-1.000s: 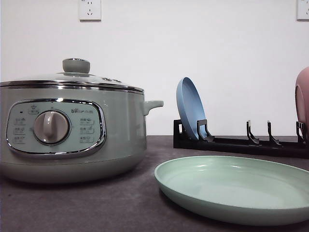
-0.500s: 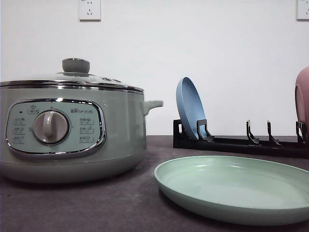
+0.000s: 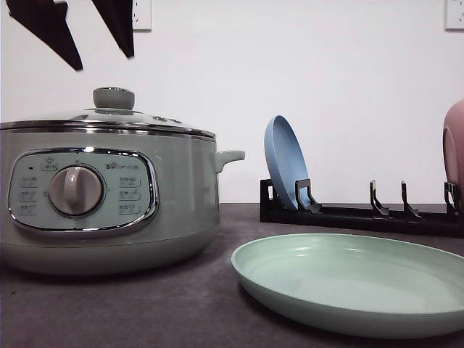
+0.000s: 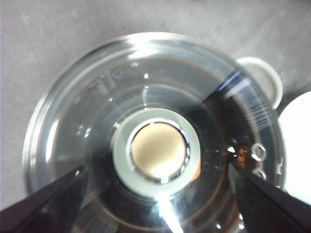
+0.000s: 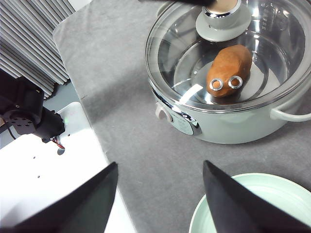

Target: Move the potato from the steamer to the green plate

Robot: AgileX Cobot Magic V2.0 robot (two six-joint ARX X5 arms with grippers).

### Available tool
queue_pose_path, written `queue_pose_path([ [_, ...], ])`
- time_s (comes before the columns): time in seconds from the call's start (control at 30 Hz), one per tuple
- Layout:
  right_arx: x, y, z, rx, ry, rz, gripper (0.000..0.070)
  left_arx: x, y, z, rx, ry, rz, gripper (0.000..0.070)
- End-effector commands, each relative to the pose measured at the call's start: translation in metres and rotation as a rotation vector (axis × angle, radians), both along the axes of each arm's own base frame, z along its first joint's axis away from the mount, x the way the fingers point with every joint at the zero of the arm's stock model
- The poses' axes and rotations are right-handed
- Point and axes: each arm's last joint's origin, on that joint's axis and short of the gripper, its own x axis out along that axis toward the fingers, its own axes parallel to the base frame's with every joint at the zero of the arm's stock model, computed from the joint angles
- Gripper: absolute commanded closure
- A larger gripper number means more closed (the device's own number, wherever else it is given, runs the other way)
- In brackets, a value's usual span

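The pale-green steamer [image 3: 109,210] stands on the left of the table with its glass lid on. Through the lid the orange-brown potato [image 5: 228,63] shows lying inside. My left gripper [image 3: 104,62] hangs open a short way above the lid knob [image 3: 114,98]. In the left wrist view the left gripper [image 4: 158,166] has one finger on each side of the knob [image 4: 158,150], touching nothing. The green plate [image 3: 406,319] lies empty at the front right. My right gripper [image 5: 160,164] is open and empty, high over the table between the steamer [image 5: 218,121] and the green plate [image 5: 252,182].
A black dish rack [image 3: 362,216] stands behind the green plate with an upright blue plate [image 3: 286,163] in it and a pink dish [image 3: 455,152] at its right end. A white platform [image 5: 43,184] lies off the table's edge.
The left gripper has come down into the front view at the top left, above the steamer's lid. Steamer, lid and plates have not moved.
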Motion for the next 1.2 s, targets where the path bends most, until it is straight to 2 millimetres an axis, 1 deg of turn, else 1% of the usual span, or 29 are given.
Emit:
queue_pose_path([
  [0.0,0.0,0.003,0.005,0.009,-0.019,0.017,0.0354,0.008,-0.005,0.0,0.01,-0.017,-0.021,0.011],
  [0.13,0.0,0.003,0.004,0.008,-0.019,0.017,0.0355,0.017,-0.009,-0.01,0.018,0.001,-0.021,0.011],
  [0.27,0.0,0.003,0.004,0.008,-0.019,0.017,0.0355,0.022,-0.012,-0.013,0.016,-0.003,-0.021,0.011],
  [0.67,0.0,0.003,0.004,0.008,-0.02,0.016,0.0355,0.029,-0.017,-0.025,0.032,0.039,-0.029,0.0111],
  [0.8,0.0,0.002,0.004,0.0,-0.025,0.005,0.0355,0.029,-0.019,-0.026,0.032,0.041,-0.032,0.0117],
  [0.87,0.0,0.002,0.004,-0.004,-0.027,0.0,0.0354,0.028,-0.019,-0.026,0.035,0.046,-0.033,0.0141],
  [1.03,0.0,0.002,0.004,-0.005,-0.028,0.0,0.0354,0.028,-0.018,-0.027,0.035,0.053,-0.029,0.0307],
  [1.1,0.0,0.002,0.004,-0.005,-0.028,0.0,0.0355,0.028,-0.018,-0.027,0.036,0.056,-0.028,0.0352],
  [1.17,0.0,0.002,0.004,-0.005,-0.028,0.0,0.0355,0.028,-0.018,-0.027,0.035,0.058,-0.026,0.0379],
])
